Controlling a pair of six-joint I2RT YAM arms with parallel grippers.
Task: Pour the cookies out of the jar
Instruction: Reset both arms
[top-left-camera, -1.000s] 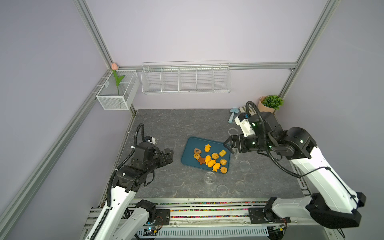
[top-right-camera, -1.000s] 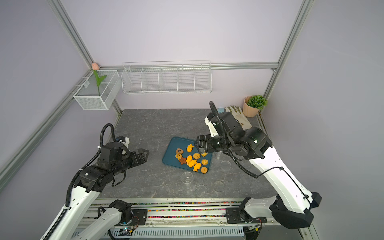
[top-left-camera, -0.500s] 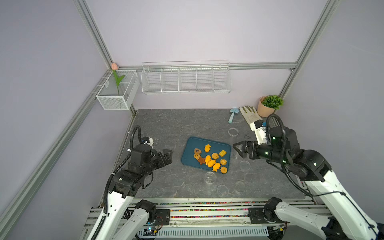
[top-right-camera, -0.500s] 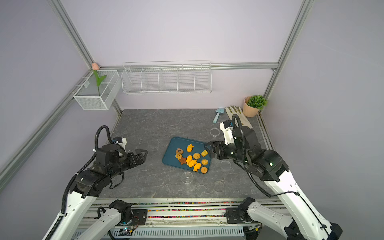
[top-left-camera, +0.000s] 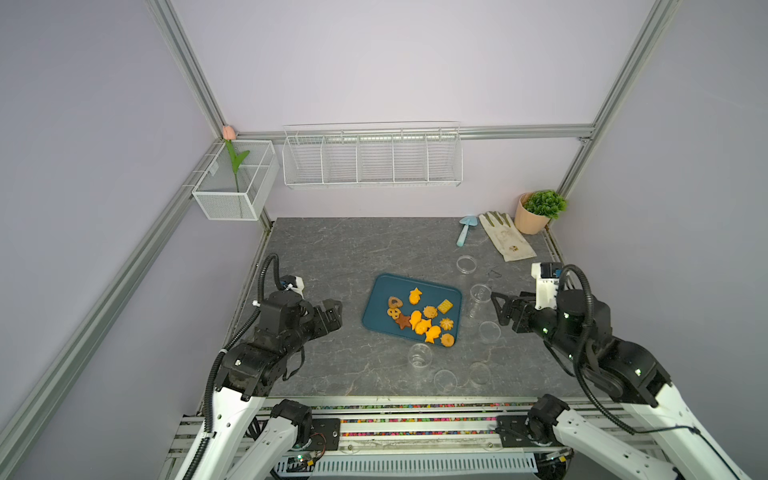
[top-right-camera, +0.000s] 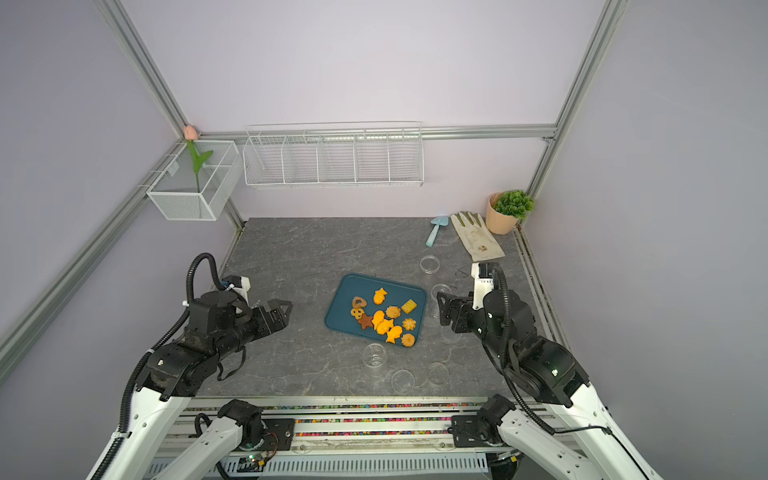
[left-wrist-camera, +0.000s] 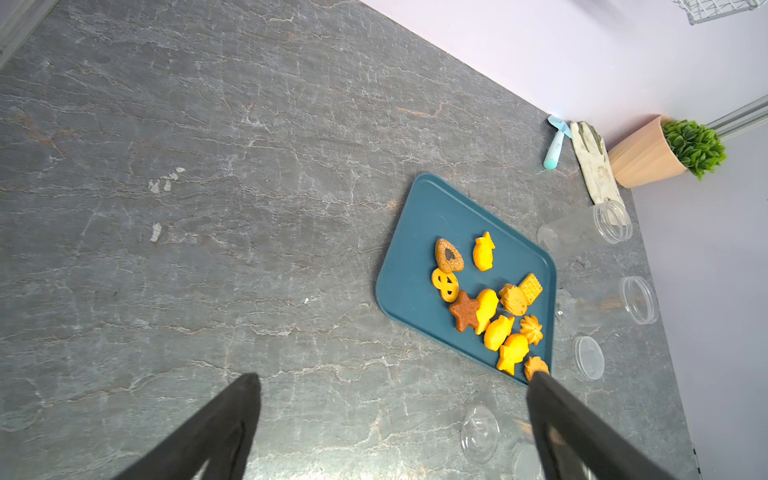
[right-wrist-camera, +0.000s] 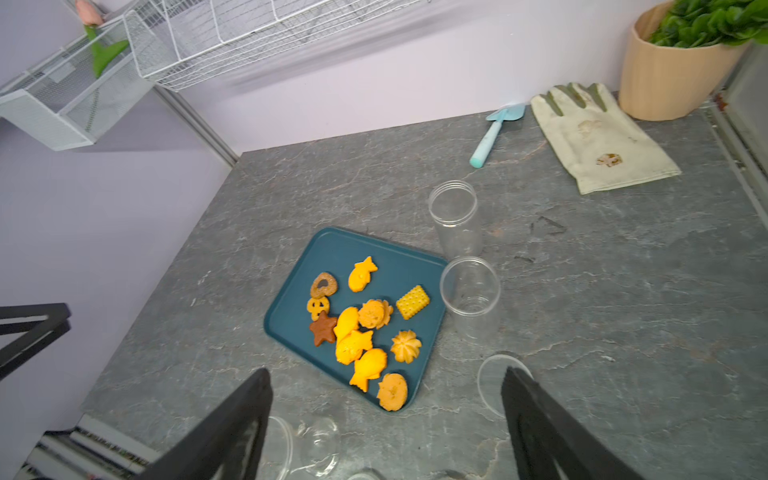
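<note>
Cookies (top-left-camera: 420, 319) sit on the blue tray (top-left-camera: 383, 291), jar (top-left-camera: 478, 297) upright and empty beside it, so I'd lift the left end effector (top-left-camera: 336, 316) and right end effector (top-left-camera: 498, 309) (both released, empty) clear without clipping it.

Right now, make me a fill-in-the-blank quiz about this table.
The cookies lie on the blue ____.
The left gripper and the right gripper both stand ____ and hold nothing.
The glove lies between the trowel and the potted ____.
Missing words: tray, open, plant.
</note>
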